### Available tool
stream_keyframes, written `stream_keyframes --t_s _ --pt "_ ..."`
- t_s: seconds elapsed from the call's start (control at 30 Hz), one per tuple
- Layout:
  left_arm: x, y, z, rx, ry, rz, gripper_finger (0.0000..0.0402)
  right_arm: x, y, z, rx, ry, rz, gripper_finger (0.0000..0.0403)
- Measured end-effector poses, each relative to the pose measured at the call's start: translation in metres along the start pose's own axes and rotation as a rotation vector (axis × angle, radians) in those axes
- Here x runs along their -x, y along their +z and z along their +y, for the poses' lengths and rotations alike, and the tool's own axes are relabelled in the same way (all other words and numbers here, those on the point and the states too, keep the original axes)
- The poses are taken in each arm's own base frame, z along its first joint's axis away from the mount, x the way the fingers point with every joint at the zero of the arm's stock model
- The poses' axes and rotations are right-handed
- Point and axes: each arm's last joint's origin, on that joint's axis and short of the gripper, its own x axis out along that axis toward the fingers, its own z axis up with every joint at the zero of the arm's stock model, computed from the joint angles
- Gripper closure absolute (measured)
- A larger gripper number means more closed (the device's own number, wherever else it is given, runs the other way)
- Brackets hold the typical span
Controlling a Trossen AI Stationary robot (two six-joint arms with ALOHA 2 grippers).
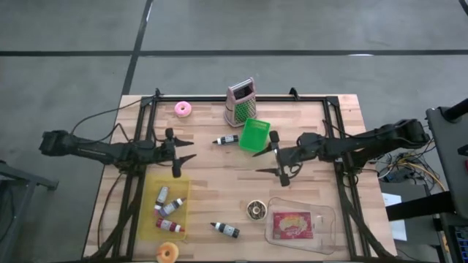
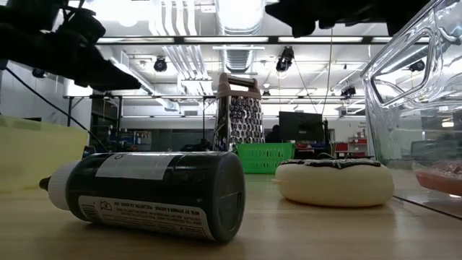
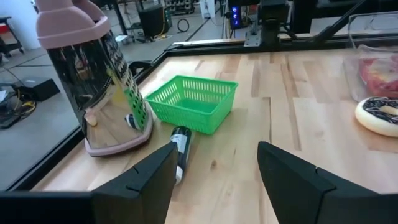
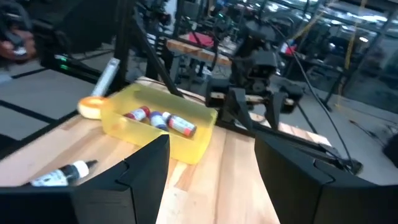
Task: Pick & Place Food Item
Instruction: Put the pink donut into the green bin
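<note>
Three doughnuts lie flat on the wooden table: a pink one [image 1: 182, 109] at the far left, an orange one [image 1: 168, 253] at the near edge, and a pale, dark-topped one [image 1: 256, 210] [image 2: 336, 180] [image 3: 379, 115] beside the clear container [image 1: 326, 232]. That container holds a red food pack [image 1: 292, 224]. My left gripper [image 1: 183, 155] [image 3: 214, 180] hovers open over the table's left middle, pointing right. My right gripper [image 1: 265, 161] [image 4: 211, 174] hovers open over the middle, pointing left toward it. Neither has anything between its fingers.
A pink-topped metal grater [image 1: 240, 102] and a green basket [image 1: 254, 134] stand at the far middle, with a dark bottle [image 1: 225, 139] lying beside the basket. A yellow tray [image 1: 150, 219] holds several small bottles. Another dark bottle [image 1: 226, 230] [image 2: 155, 193] lies near the front.
</note>
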Motion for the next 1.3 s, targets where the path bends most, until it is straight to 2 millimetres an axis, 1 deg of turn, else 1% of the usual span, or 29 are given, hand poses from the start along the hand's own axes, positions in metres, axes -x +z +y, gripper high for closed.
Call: stream_keyframes --t_s 0.2,0.33,0.5,0.57,0.7,0.97,1.17,1.3 --pt "-0.006 -0.003 0.005 0.006 0.027 0.028 0.0178 0.000 -0.002 0.000 0.007 -0.014 0.013 0.0172" --pt "-0.011 -0.005 0.012 0.064 0.049 0.044 0.0178 0.001 -0.002 -0.005 0.012 -0.033 0.014 0.0172" --pt "-0.017 -0.008 0.025 0.146 0.126 0.082 0.0178 0.002 -0.007 -0.010 0.005 -0.046 0.051 0.0172" --pt "-0.021 -0.007 0.030 0.164 0.150 0.097 0.0178 0.002 -0.008 -0.010 0.003 -0.044 0.061 0.0172" --pt "-0.030 0.003 0.043 0.188 0.193 0.137 0.0178 0.002 -0.008 -0.010 0.014 -0.044 0.058 0.0172" --pt "-0.055 0.022 0.076 0.233 0.298 0.407 0.0178 0.002 -0.008 -0.010 0.027 -0.044 0.057 0.0172" --pt "-0.077 0.030 0.100 0.233 0.344 0.601 0.0178 0.002 -0.008 -0.010 0.036 -0.044 0.058 0.0172" --pt "-0.089 0.032 0.116 0.227 0.364 0.700 0.0178 0.002 -0.008 -0.010 0.040 -0.043 0.059 0.0172"
